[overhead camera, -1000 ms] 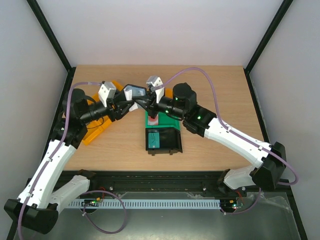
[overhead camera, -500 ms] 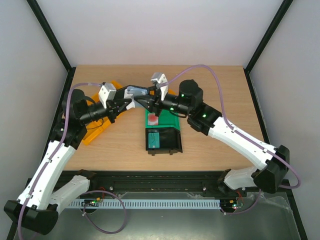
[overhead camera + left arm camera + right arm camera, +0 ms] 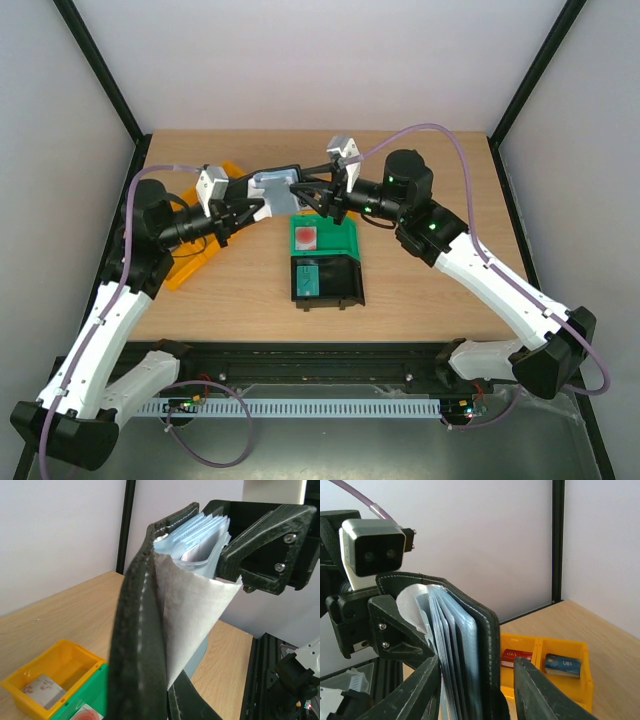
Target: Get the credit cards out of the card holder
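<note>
Top external: card holder (image 3: 276,184) is now clamped by fully closed left gripper (image 3: 257,203); right gripper (image 3: 303,192) is eased part-open astride it, nothing gripped. Hold is handed over, so card extraction is enabled.

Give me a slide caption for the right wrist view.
Right claw open astride the upright card holder, sleeves fanned; yellow bin behind.

Pale walls (image 3: 300,60) (black-framed) enclose a light wooden table (image 3: 230,290).

Bright, even overhead light, soft shadows; wrist views blur close up
</note>
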You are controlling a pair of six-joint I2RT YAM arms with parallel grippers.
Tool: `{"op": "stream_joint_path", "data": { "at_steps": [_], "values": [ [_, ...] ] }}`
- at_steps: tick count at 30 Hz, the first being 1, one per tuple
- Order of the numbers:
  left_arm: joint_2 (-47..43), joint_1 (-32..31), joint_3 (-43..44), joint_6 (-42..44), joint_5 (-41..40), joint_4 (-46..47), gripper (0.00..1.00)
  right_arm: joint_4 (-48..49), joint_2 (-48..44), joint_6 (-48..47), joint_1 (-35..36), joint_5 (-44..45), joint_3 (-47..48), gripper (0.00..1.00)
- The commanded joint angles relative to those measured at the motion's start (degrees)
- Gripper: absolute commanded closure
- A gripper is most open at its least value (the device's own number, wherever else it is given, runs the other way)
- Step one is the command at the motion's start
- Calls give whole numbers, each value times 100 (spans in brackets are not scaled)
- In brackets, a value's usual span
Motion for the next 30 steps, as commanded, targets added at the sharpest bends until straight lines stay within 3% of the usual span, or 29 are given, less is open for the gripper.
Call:
{"op": "stream_joint_path", "data": {
  "at_steps": [1, 11, 23, 26, 30],
  "values": [
    [-149, 29, -67, 75, 404, 367, 98, -336, -127, -208, -48, -103, 156, 62],
    [-439, 25, -273, 646, 888, 664, 98, -554, -119, -337, -50, -28, 320, 61],
    [-448, 23, -280, 760, 1315, 741, 98, -750, -194, -485, -54, -290, 405, 49],
    [-462, 17, -280, 824, 1323, 696, 98, -841, -273, -583, -58, -328, 362, 42],
    [-457, 11, -296, 821, 1353, 765, 98, -1146, -250, -765, -67, -268, 476, 24]
  ]
}}
